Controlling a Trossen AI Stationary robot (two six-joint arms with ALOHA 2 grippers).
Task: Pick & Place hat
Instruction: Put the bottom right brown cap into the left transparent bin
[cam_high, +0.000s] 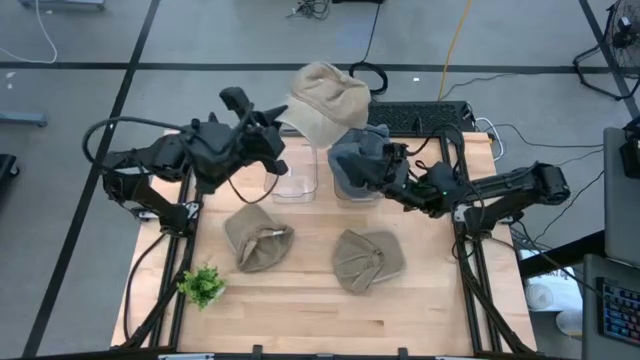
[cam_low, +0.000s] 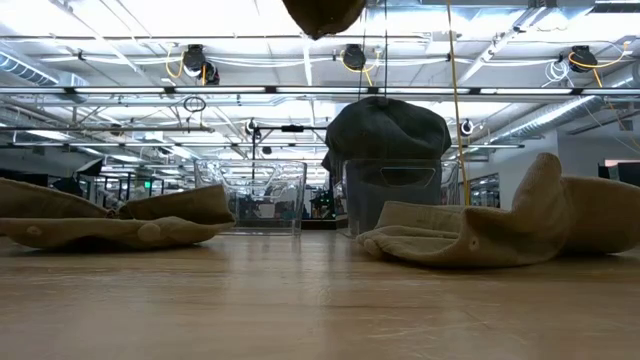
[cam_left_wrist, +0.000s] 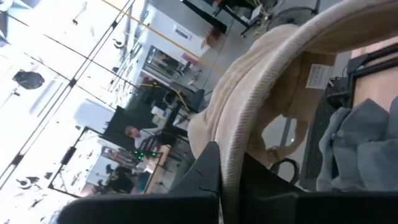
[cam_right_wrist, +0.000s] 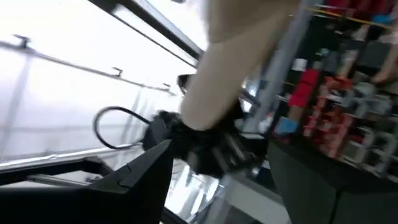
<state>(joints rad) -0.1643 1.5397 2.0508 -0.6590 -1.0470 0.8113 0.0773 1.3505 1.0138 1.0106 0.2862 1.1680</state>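
The left tool (cam_high: 283, 128) is clenching the brim of a cream corduroy cap (cam_high: 328, 100), holding it aloft over the far edge of the wooden bench (cam_high: 300, 310); the right tool (cam_high: 385, 160) is standing released, its fingers spread, just beside a grey fabric cap (cam_high: 358, 155) that is sitting on a clear plastic stand (cam_low: 392, 190); a second clear stand (cam_high: 292, 180) is waiting bare alongside; two tan caps (cam_high: 257, 236) (cam_high: 367, 260) are lying flat nearer the front; a small green plant (cam_high: 202, 285) is resting at the left corner.
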